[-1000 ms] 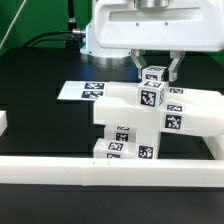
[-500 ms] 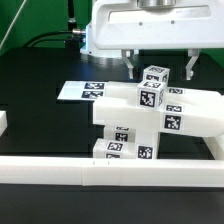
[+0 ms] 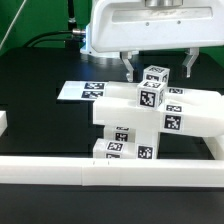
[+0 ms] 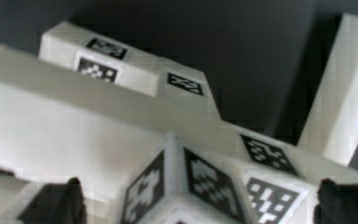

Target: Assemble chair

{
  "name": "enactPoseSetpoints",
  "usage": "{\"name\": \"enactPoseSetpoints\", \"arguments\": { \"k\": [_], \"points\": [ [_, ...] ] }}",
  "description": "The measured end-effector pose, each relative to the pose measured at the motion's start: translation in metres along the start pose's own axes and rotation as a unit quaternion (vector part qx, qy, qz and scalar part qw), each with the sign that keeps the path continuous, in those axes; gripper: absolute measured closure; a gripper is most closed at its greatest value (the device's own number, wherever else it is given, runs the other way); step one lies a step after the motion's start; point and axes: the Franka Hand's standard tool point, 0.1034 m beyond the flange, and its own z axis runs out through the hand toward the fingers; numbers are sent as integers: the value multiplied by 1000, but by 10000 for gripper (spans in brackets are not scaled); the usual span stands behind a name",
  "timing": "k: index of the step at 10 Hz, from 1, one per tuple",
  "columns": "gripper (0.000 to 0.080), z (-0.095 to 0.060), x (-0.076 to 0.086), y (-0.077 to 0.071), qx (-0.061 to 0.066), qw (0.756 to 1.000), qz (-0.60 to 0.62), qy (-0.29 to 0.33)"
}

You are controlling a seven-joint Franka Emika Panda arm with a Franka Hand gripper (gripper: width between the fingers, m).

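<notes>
The pincer hangs spread wide over the chair, one finger on each side of the small tagged post at the top and touching neither face of it. The chair stands half built on the black worktop, a stack of white tagged blocks just behind the long white rail and beside the marker board. In the wrist view the tagged blocks fill the frame close up, with a dark fingertip at each bottom corner.

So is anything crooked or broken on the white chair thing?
Nothing looks broken. The chair stands in one stack, its small top post upright between the fingers of the open gripper, which do not touch it.
</notes>
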Motion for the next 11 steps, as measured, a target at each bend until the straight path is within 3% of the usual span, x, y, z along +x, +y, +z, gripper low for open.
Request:
{"name": "enactPoseSetpoints", "arguments": {
  "k": [2, 5, 8, 9, 10, 11],
  "points": [
    [151, -2, 7, 0, -8, 994, -113, -8],
    [151, 1, 7, 1, -10, 973, -228, -17],
    [151, 2, 4, 12, -10, 956, -292, -19],
    [269, 2, 3, 13, -9, 957, -289, -19],
    [269, 2, 3, 13, -9, 957, -289, -19],
    [403, 2, 3, 13, -9, 957, -289, -19]
  ]
}}
